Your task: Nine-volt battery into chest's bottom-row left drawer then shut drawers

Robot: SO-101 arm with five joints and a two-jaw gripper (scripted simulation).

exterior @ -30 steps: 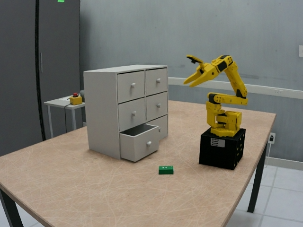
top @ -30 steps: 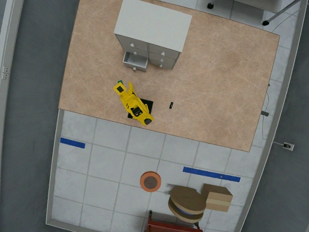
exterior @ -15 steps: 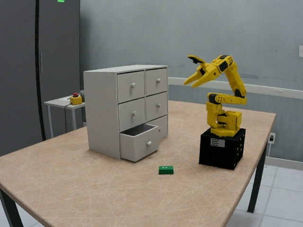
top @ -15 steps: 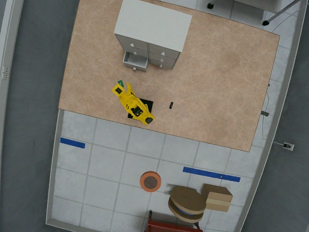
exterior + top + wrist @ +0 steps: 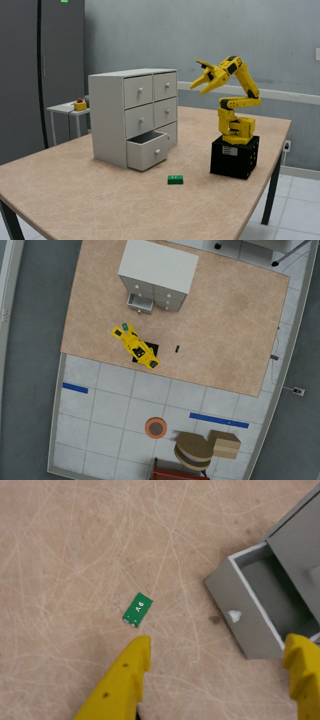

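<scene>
Overhead, the arm [image 5: 139, 351] [image 5: 245, 82] reaches forward, its pincer [image 5: 124, 328] [image 5: 195, 90] [image 5: 217, 652] tilted downward, open.

Even, soft light; faint shadows.

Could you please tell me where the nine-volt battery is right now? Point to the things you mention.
In the exterior view, the nine-volt battery [image 5: 125, 326] [image 5: 175, 179] [image 5: 137, 610] lies on the table, between the open drawer [image 5: 140, 303] [image 5: 147, 153] [image 5: 247, 615] and the camera.

the yellow so-101 arm [image 5: 139, 349] [image 5: 245, 80] stands raised, its upper links bent at the elbow and its wrist angled forward and down. the gripper [image 5: 124, 327] [image 5: 195, 90] [image 5: 217, 655] hangs well above the worktop, its fingers [image 5: 197, 82] parted, with nothing between them, their tips pointing obliquely downward.
</scene>
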